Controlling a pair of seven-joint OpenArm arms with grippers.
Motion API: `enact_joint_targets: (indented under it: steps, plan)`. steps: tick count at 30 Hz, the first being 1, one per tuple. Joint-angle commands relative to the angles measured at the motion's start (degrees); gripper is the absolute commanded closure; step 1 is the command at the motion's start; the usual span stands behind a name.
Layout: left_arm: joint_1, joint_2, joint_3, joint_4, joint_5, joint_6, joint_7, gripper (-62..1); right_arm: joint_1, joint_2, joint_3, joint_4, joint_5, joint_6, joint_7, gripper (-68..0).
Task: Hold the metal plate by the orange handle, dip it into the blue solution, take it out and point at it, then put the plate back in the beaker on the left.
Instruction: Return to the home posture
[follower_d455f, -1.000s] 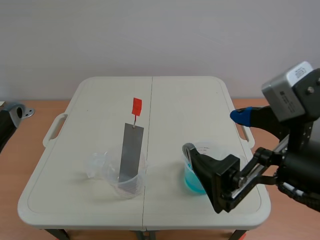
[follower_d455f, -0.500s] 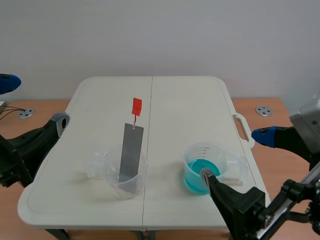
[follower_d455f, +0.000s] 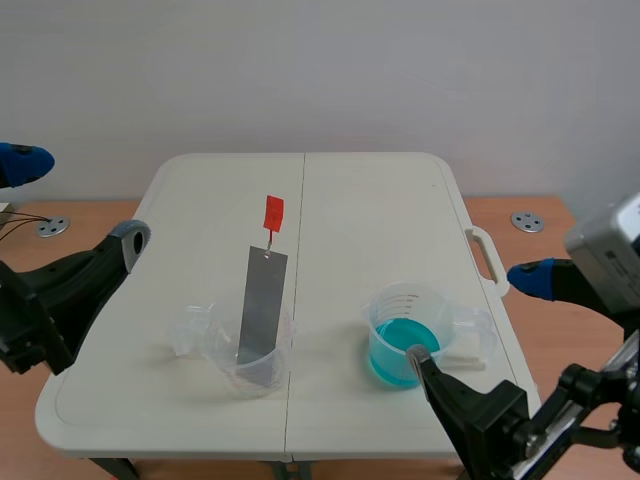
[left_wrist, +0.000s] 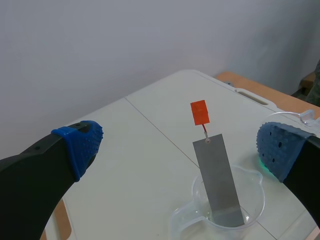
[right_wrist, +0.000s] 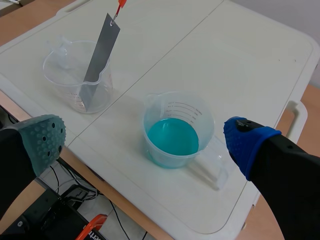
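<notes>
The grey metal plate (follower_d455f: 262, 305) leans upright in the clear beaker (follower_d455f: 245, 355) on the table's left half, its orange handle (follower_d455f: 273, 213) sticking up on a thin wire. The beaker of blue solution (follower_d455f: 405, 335) stands on the right half. My left gripper (follower_d455f: 75, 200) hangs open off the table's left edge, well away from the plate. In the left wrist view the plate (left_wrist: 217, 175) and handle (left_wrist: 199, 112) lie ahead of the gripper (left_wrist: 177, 147). My right gripper (follower_d455f: 475, 317) is open, near the table's front right corner. In its wrist view the blue beaker (right_wrist: 175, 130) sits ahead between the fingers (right_wrist: 42, 140).
The white folding table (follower_d455f: 380, 200) has a centre seam and carry handles on both sides. A wooden desktop surrounds it, with a plain wall behind. In the right wrist view the clear beaker (right_wrist: 75, 75) and plate (right_wrist: 100, 55) stand beyond the blue beaker.
The right arm has drawn back from over the blue beaker toward the front right corner. The left arm has come into view at the left. Plate and beakers have not moved.
</notes>
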Motion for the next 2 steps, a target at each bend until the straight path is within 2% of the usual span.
enact_joint_targets:
  steps: [1,2]
  plan:
    - [0.2,0.0,-0.2,1.0,-0.5,0.2,-1.0,-62.3,0.5,0.3,0.5,1.2,0.6,0.0,0.3,-66.4]
    - [0.2,0.0,-0.2,1.0,-0.5,0.2,-1.0,-62.3,0.5,0.3,0.5,1.2,0.6,0.0,0.2,-66.4]
